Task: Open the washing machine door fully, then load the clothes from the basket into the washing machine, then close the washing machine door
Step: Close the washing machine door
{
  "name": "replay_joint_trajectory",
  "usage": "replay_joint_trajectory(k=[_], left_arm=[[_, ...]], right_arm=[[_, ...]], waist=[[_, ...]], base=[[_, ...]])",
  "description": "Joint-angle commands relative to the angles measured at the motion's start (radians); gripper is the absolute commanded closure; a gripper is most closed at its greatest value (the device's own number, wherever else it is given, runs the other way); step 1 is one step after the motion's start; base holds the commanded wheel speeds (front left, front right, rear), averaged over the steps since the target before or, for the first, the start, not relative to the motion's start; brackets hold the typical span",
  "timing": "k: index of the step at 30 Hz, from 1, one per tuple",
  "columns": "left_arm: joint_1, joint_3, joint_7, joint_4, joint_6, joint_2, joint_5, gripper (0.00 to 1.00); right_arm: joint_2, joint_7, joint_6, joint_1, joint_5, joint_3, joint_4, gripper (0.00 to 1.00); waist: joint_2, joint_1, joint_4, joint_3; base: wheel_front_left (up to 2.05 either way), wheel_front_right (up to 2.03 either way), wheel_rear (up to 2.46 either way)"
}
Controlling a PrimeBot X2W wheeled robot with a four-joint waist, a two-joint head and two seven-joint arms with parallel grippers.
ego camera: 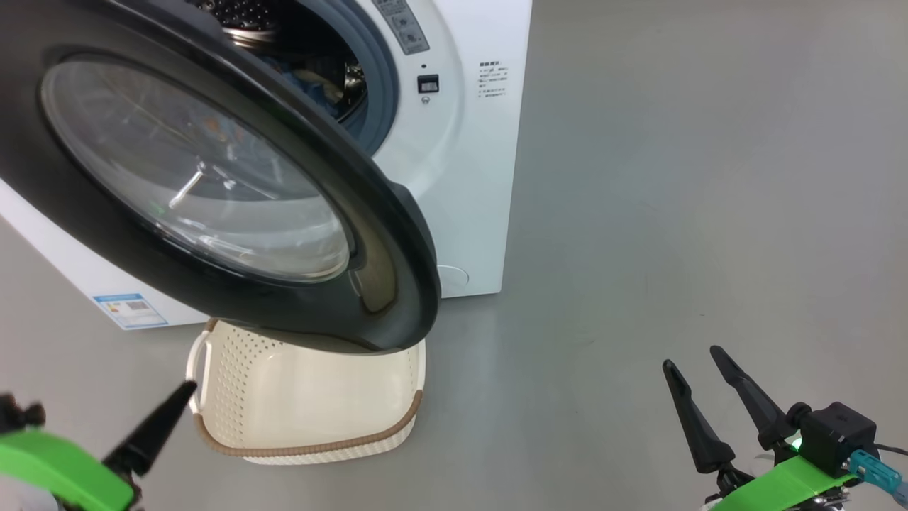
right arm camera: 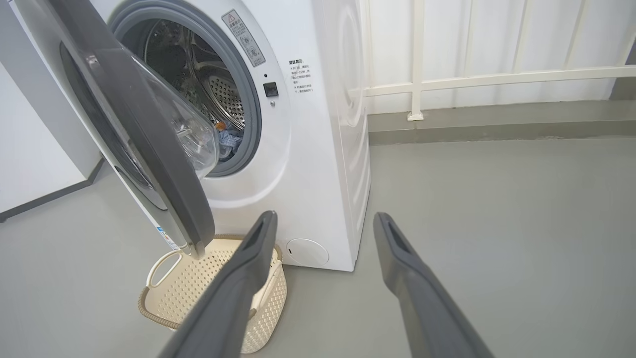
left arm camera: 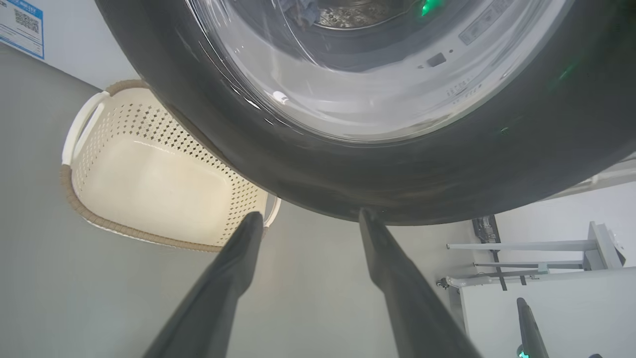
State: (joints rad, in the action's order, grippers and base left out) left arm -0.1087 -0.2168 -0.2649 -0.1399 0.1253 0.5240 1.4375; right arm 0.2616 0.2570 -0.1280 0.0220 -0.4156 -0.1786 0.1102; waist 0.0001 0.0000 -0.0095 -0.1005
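Head view shows the washing machine door standing partly open, swung out from its hinge side over the basket, which sits on the floor against the front of the washing machine. We see no garments in the basket. The clothes lie low inside the steel drum, visible as a light-blue bundle behind the grey gasket. We judge loading complete and closing the door as the step in hand. The left gripper is released, fingers spread with nothing between them. One fingertip sits at the lower edge of the door's black rim, and we cannot confirm contact. The right gripper is likewise spread and empty, well apart from the machine. We expect the door to behave as a stiff, fairly heavy hinged part that swings rather than flexes. Its glossy rim is likely slippery, and the bulging glass is no place to grip. We recommend a flat push on the outer face of the rim, near the free edge opposite the hinge. Whether the door's lower edge clears the basket rim we cannot tell.
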Motion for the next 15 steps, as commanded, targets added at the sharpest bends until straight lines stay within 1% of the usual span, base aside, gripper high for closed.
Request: replay_joint_trajectory(k=[1, 9, 12, 15], left_arm=[[-0.015, 0.039, 0.024, 0.023, 0.005, 0.039, -0.002, 0.00], [0.034, -0.020, 0.232, 0.004, 0.005, 0.034, -0.039, 0.00], [0.042, -0.051, 0.322, -0.014, 0.005, 0.049, -0.074, 0.00], [0.045, -0.097, 0.425, -0.056, 0.005, 0.073, -0.144, 0.00]], right_arm=[[0.019, 0.005, -0.003, -0.002, 0.002, -0.014, -0.026, 0.00], [0.027, 0.005, -0.003, -0.020, 0.003, 0.008, -0.030, 0.00], [0.027, 0.005, -0.003, -0.019, 0.004, 0.011, -0.030, 0.00], [0.027, 0.005, -0.003, -0.020, 0.005, 0.016, -0.031, 0.00]], waist=[[-0.0001, 0.0000, -0.005, -0.002], [-0.0001, 0.0000, -0.026, -0.013], [-0.0001, 0.0000, -0.039, -0.015], [-0.0001, 0.0000, -0.051, -0.014]], base=[[0.00, 0.00, 0.00], [0.00, 0.00, 0.00], [0.00, 0.00, 0.00], [0.00, 0.00, 0.00]])
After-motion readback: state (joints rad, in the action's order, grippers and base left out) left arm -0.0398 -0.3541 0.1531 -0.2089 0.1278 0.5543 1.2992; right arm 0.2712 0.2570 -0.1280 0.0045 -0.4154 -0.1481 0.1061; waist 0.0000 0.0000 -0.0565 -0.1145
